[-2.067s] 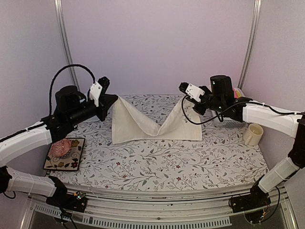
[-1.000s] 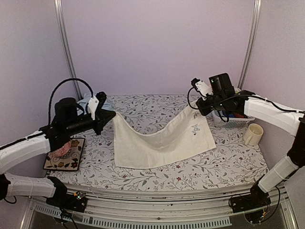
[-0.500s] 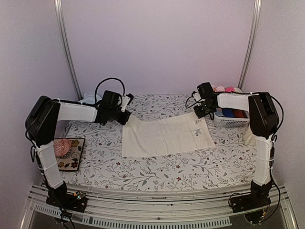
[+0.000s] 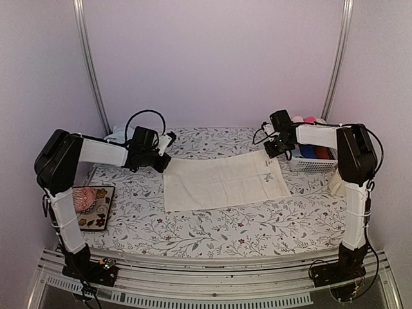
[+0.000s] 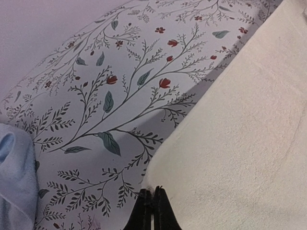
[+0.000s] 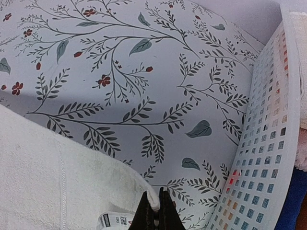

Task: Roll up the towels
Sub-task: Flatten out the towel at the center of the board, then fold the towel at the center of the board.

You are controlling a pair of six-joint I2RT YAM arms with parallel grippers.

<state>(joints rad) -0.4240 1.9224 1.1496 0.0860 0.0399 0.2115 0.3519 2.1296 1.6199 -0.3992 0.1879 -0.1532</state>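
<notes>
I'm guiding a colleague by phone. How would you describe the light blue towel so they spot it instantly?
Find the floral-print table, then its far left corner at the foot of the left metal upright. The light blue towel lies bunched there. Unlike the cream towel spread flat mid-table, it is pale blue and crumpled in a heap.

Arms are being extended forward and low; left gripper (image 5: 152, 192) and right gripper (image 6: 154, 197) are being clamped shut on far corners of the cream towel (image 4: 222, 180).
</notes>
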